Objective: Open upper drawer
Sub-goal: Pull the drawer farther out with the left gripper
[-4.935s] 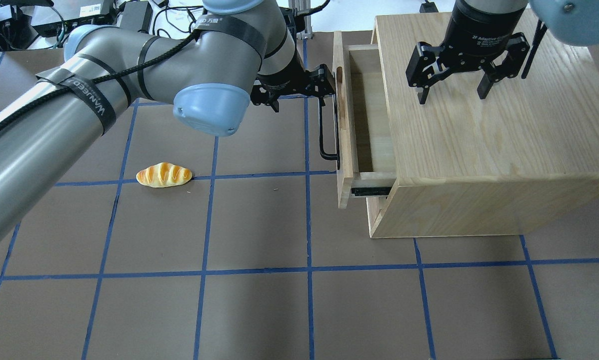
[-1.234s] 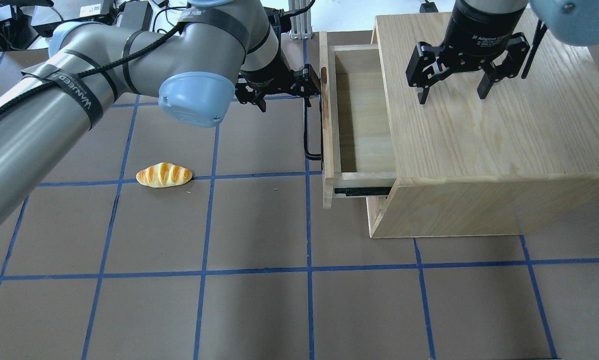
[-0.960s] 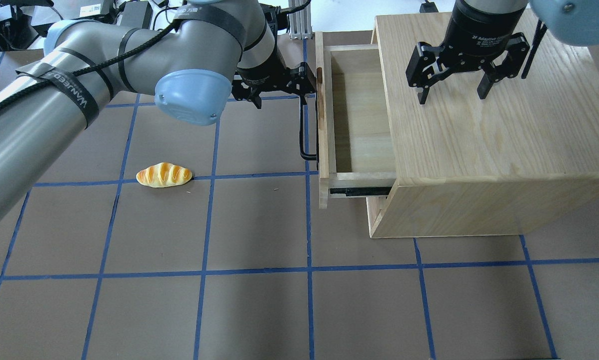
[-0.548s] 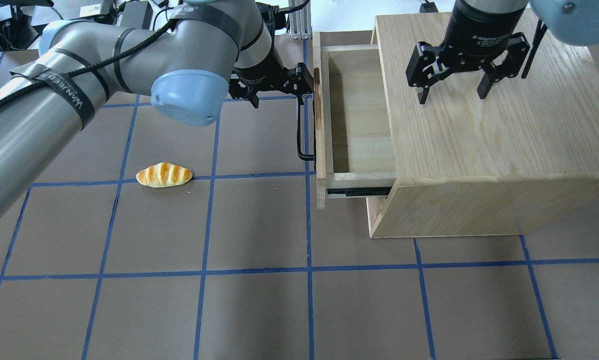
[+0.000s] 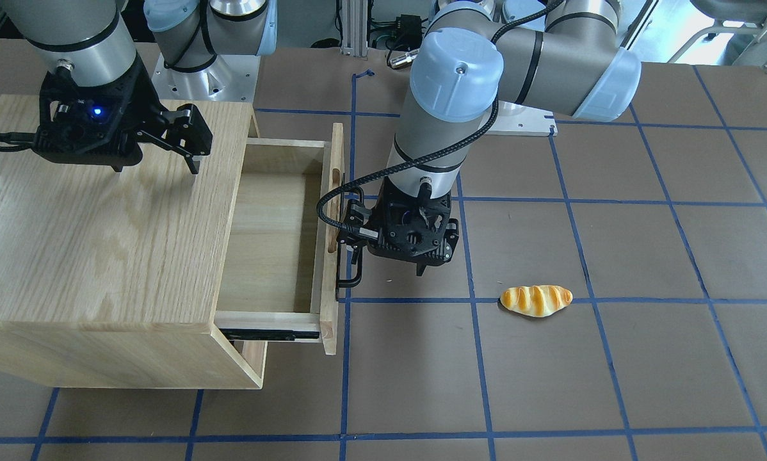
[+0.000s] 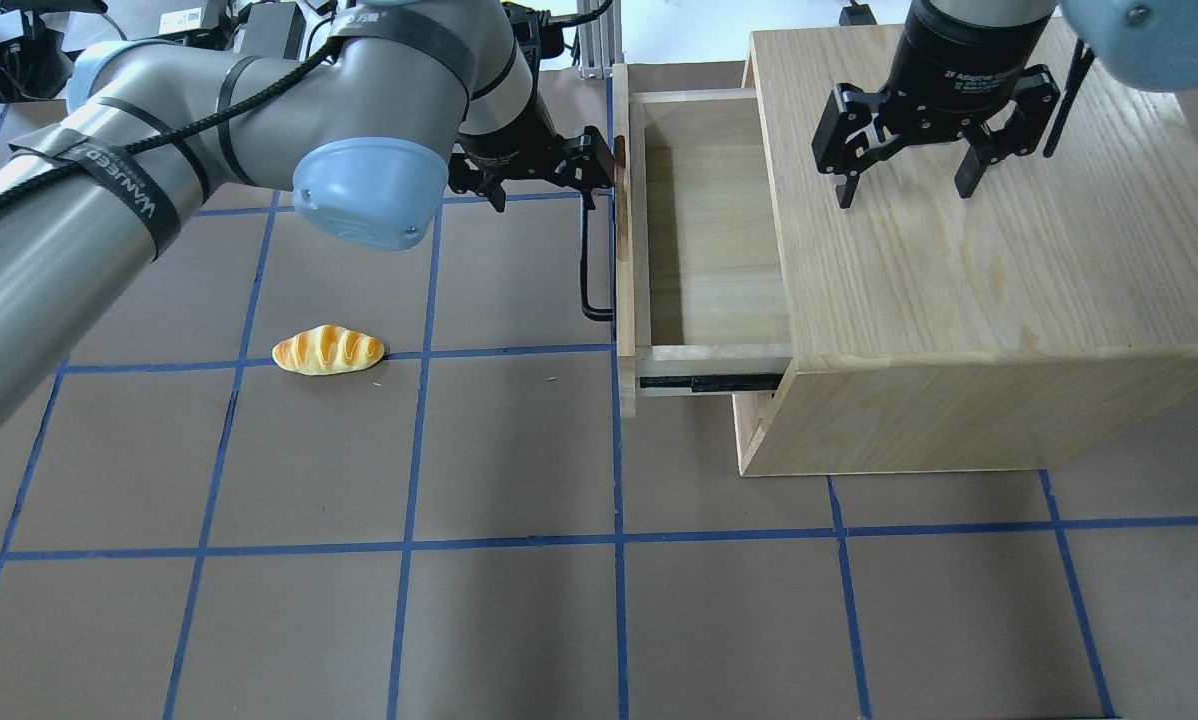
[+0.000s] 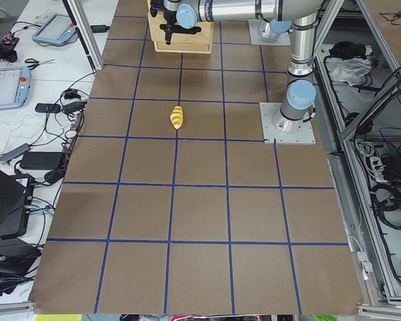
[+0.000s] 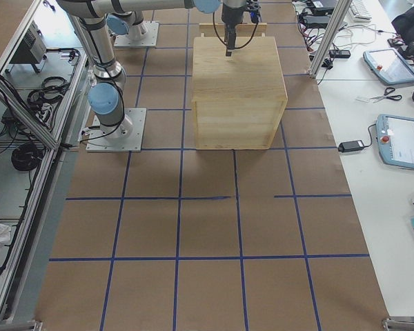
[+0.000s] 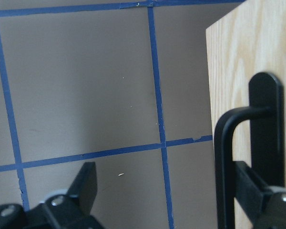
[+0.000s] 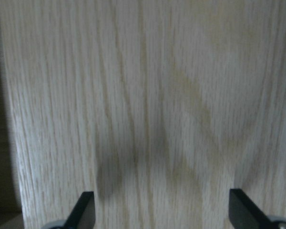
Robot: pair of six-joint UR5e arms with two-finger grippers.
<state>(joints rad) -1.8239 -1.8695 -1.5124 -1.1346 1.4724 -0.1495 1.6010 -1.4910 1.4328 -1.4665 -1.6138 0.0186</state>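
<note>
The upper drawer [image 5: 269, 221] sticks far out of the wooden cabinet [image 5: 95, 243]. Beside the cabinet, the left claw [image 5: 388, 264] is at the drawer's black handle [image 5: 351, 275], fingers apart. The right claw [image 5: 156, 163] hangs over the cabinet top. A bread roll [image 5: 536, 300] lies on the desk [image 5: 614, 384], well away from the cabinet.

On my screens a small bread roll [image 6: 328, 350], golden with pale stripes, lies on the brown table [image 6: 519, 620], right across one of the blue tape lines [image 6: 409, 546] that divide the surface into squares. It sits well apart from the oak-grain cabinet body [image 6: 979, 260], which stands on the table toward the other side of the overhead view. In the right side view I see a white bench beside the table with a grey teach pendant [image 8: 402, 141], a second pendant [image 8: 388, 65] farther along, scissors [image 8: 385, 98] between them and a black power brick [image 8: 350, 146]. In the left side view, cables [image 7: 381, 167] lie coiled behind the aluminium frame.
</note>
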